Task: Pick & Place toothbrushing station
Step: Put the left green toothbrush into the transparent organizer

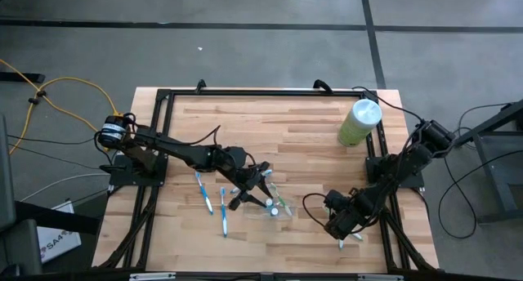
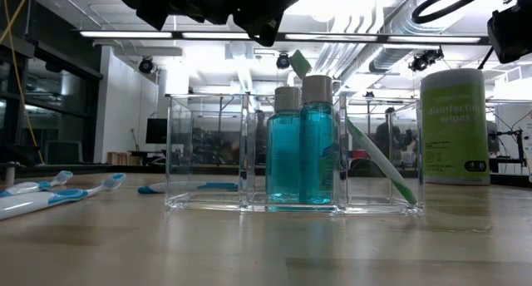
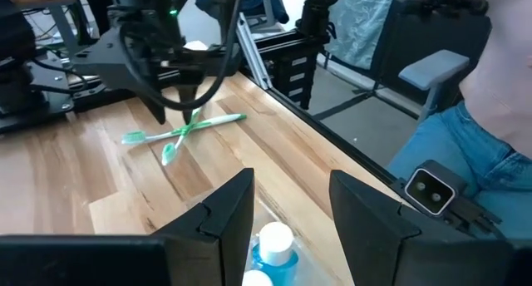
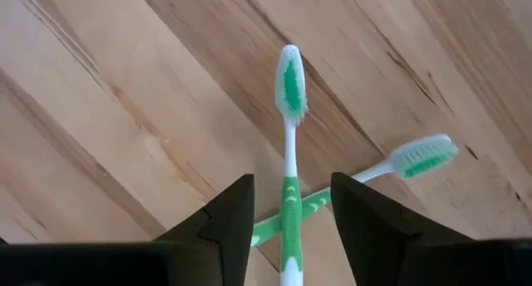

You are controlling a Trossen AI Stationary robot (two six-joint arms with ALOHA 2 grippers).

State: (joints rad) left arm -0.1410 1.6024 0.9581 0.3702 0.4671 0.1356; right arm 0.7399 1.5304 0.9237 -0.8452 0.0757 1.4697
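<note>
Your tray (image 2: 291,153) sits lower centre of the high view, already w/ two teal bottles (image 2: 301,145) and one green brush (image 2: 378,165) leaning in it. Left: blue brushes (image 1: 203,191) on the tabletop, crossed green pair (image 4: 290,194) lower right. Left fingers (image 3: 287,211) spread, empty, over the tray; right fingers (image 4: 291,215) spread, empty, astride the pair.

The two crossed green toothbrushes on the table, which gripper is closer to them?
Right. The right gripper hangs open directly over the crossed green toothbrushes, one handle between its fingers. The left gripper is open farther off, above the teal bottles in the clear tray.
</note>
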